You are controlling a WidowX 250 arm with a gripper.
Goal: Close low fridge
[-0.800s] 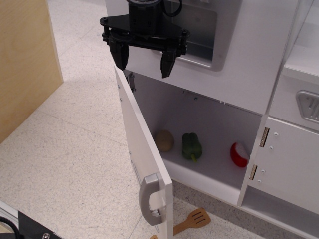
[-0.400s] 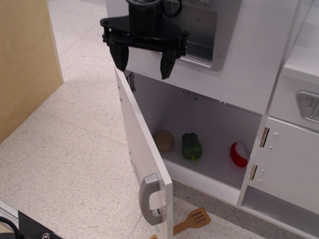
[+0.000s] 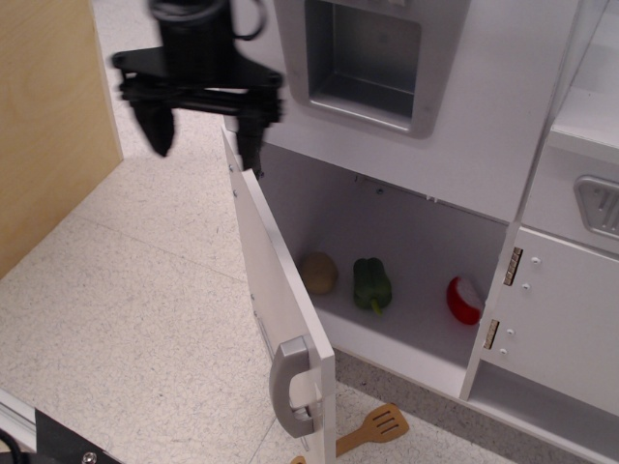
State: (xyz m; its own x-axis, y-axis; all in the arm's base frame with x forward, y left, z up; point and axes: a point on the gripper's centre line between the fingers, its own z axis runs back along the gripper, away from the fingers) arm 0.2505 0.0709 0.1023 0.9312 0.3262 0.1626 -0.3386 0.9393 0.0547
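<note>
1. gripper [image 3: 203, 147] has shifted left, from in front of the dispenser panel [image 3: 368, 58] to above the door's outer side. Fingers wide, holding nothing.
2. low fridge [image 3: 276, 300] door still wide open, swung toward camera, untouched.
3. Looks lined up for a push shut.

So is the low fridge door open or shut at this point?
Open. The low fridge door swings out wide, exposing the green pepper and other food on its shelf; the open gripper hovers near its top edge.

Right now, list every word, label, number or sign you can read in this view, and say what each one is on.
None: no readable text anywhere.
low fridge door and grey handle: plain, unmarked.
Dispenser panel: no lettering.
Grey plate at right edge: raised ridges only, no text.
gripper: black, no marking visible.
</note>
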